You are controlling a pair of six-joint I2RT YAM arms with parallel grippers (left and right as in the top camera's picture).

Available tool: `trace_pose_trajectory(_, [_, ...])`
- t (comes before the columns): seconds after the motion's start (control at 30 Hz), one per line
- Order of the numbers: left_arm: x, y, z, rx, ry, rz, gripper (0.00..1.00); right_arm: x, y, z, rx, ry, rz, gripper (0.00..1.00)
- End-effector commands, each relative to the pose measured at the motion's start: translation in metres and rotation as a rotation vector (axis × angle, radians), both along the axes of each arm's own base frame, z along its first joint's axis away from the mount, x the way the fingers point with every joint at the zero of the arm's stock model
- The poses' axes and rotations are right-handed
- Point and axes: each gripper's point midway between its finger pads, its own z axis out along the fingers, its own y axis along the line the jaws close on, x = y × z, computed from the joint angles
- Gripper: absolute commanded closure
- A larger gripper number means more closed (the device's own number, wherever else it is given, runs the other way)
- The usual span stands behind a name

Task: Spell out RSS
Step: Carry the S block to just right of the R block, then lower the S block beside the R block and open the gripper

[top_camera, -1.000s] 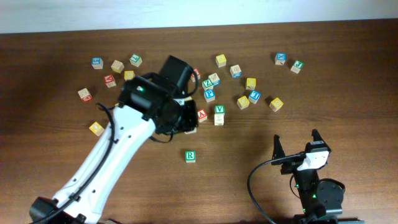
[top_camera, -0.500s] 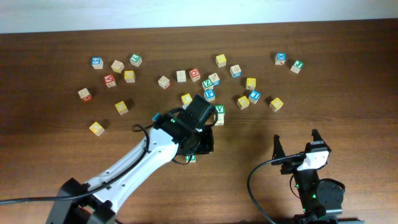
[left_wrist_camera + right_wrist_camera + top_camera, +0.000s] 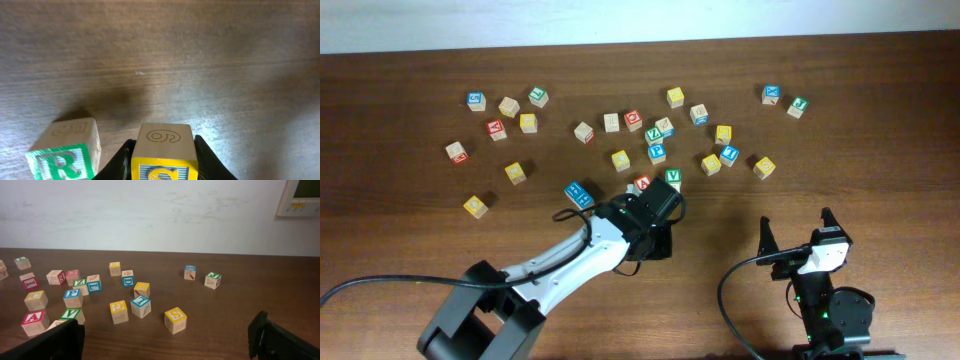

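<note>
Left pincer (image 3: 162,161) up first: clenched on the yellow S block (image 3: 162,150), a dark finger (image 3: 121,162) pressed against each side. Holds it upright and square to the wrist camera, yellow face with the S facing up, bare wooden side with a carved 6 or 9 showing. Cannot tell whether resting on the table (image 3: 210,55) or hanging just above. Stands just beside the R block (image 3: 65,157), that one at 9 o'clock of it, green R facing up, a narrow strip of wood grain between the two, so apart, not touching. Seen from overhead, covers both blocks with the arm, low in the middle of the table, at 6 o'clock of the scattered blocks. Has close company there: red A block (image 3: 643,184) and green V block (image 3: 672,177) at 12 o'clock of the wrist, blue block (image 3: 578,193) out at 10 o'clock.

Over to the right pincer (image 3: 797,235): released, fingers spread wide, nothing between them. Sits at 4 o'clock on the table, well apart from every block. Looks through its own camera across the loose blocks toward the white wall (image 3: 150,210), with a second yellow S block (image 3: 176,319) nearest, at roughly 11 o'clock of it in the overhead view, lying free on the wood.
</note>
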Motion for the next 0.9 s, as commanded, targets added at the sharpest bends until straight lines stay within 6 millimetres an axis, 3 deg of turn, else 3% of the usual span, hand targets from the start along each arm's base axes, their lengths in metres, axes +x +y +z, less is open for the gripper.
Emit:
trace_pose_trajectory(0.0, [0.005,0.007,-0.004,0.041,-0.028,0.022,0.74,0.0,0.001,-0.003,-0.006,0.005,0.004,0.02])
trace_pose_trajectory(0.23, [-0.003,-0.001,-0.013,0.072,-0.034,-0.016,0.7,0.0,0.001,-0.003,-0.006,0.005,0.004,0.02])
trace_pose_trajectory(0.67, [-0.006,0.008,-0.015,0.111,-0.025,-0.01,0.71,0.0,0.001,-0.003,-0.006,0.005,0.004,0.02])
trace_pose_trajectory(0.73, [-0.005,0.007,-0.014,0.109,-0.027,-0.009,0.6,0.0,0.001,-0.003,-0.006,0.005,0.004,0.02])
trace_pose_trajectory(0.77, [-0.004,0.006,-0.013,0.107,-0.029,-0.009,0.6,0.0,0.001,-0.003,-0.006,0.005,0.004,0.02])
trace_pose_trajectory(0.87, [-0.003,0.004,-0.011,0.101,-0.034,-0.008,0.64,0.0,0.001,-0.003,-0.006,0.005,0.004,0.02])
